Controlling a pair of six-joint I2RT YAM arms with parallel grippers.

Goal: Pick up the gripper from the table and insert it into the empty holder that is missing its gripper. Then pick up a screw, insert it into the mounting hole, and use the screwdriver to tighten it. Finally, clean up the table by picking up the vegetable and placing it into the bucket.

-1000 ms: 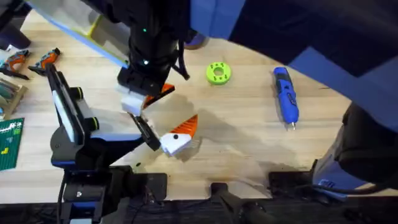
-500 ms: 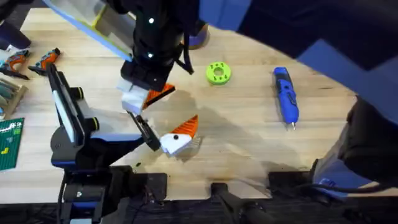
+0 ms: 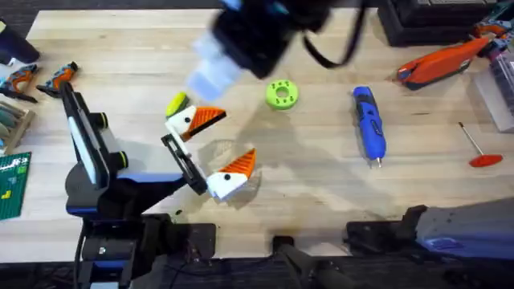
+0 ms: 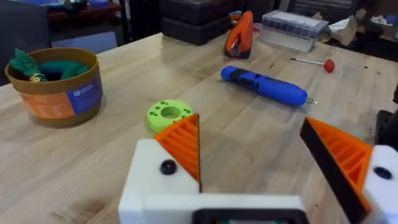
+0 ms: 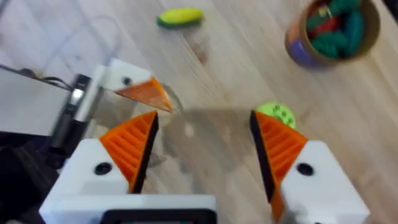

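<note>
Robotics lab or workshop bench: light wooden worktop (image 3: 321,185) with two black robot arms mounted at its near edge, tools scattered around. Blue electric screwdriver (image 3: 369,124), red-handled metal rod (image 3: 475,148), orange-handled pliers (image 3: 48,80) at the left edge, clear plastic parts box (image 4: 293,28) and dark equipment cases (image 4: 193,22) at the back. Printed-looking parts too, like a lime-green disc with holes (image 3: 282,94), plus an orange-brown bucket (image 4: 59,87) of toy items.
</note>
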